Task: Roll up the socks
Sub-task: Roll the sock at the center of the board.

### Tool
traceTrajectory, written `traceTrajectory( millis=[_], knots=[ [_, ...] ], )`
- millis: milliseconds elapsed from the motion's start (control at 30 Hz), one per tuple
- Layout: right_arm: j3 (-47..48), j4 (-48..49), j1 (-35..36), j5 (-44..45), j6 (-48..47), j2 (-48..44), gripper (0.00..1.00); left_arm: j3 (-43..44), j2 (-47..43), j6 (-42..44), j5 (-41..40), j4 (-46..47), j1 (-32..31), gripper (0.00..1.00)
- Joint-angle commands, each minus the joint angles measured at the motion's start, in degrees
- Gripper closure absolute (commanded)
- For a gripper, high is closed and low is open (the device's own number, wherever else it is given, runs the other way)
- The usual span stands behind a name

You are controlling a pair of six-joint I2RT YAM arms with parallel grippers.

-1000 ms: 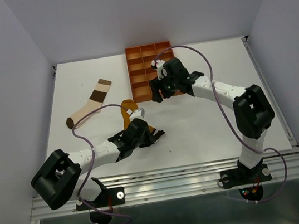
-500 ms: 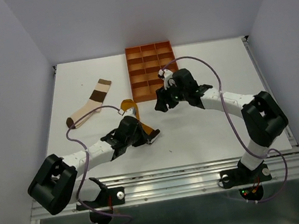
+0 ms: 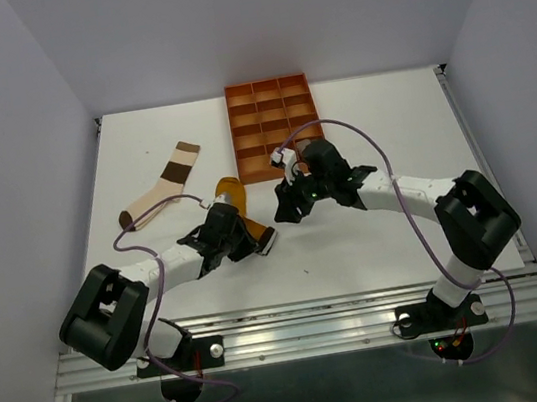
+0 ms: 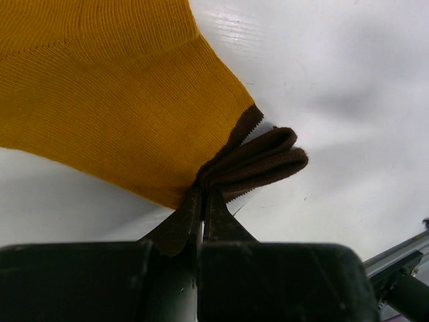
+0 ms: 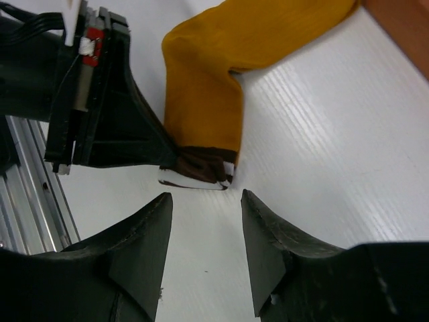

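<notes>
My left gripper [image 4: 201,201] is pressed together on the brown-edged end of the mustard sock [image 4: 114,87], which lies near the middle of the desk [image 3: 370,135]. My right gripper [image 5: 204,201] hovers spread just beside that end. The colour-blocked sock [image 3: 167,183] lies flat, well apart to the left. The red-and-white tag [image 5: 87,45] on the left gripper is too small to read.

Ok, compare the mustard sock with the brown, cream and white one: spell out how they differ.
The mustard sock is one plain colour with a dark brown end; the colour-blocked sock runs in brown, cream and white bands. The mustard sock is bent, its brown end folded and pinched in the left claw; the colour-blocked sock lies flat and stretched out, with no claw touching it. Both rest on the white table.
</notes>
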Motion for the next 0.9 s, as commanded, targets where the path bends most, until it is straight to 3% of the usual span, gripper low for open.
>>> traceTrajectory(
  millis=[0, 167, 333, 433, 867],
  knots=[
    [-0.3, 2.0, 2.3, -3.2, -3.6, 0.3, 0.50, 0.8, 1.6, 0.2, -0.5, -2.7, 1.0, 1.00],
    [2.8, 2.0, 4.2, 1.8, -0.9, 4.9, 0.51, 1.6, 3.4, -0.5, -0.4, -4.8, 1.2, 1.00],
    [4.0, 1.2, 4.2, 17.3, 13.3, 7.5, 0.55, 1.8, 5.3, -1.5, 0.6, -5.0, 1.4, 1.00],
    [1.2, 2.6, 4.2, 15.5, 19.0, 6.0, 0.48, 1.8, 6.1, -1.8, 1.8, -5.0, 1.5, 1.00],
    [-4.1, 7.4, 4.2, 16.5, 30.4, 5.8, 0.49, 0.3, 6.1, -4.2, 3.3, -4.0, 1.5, 1.00]
  ],
)
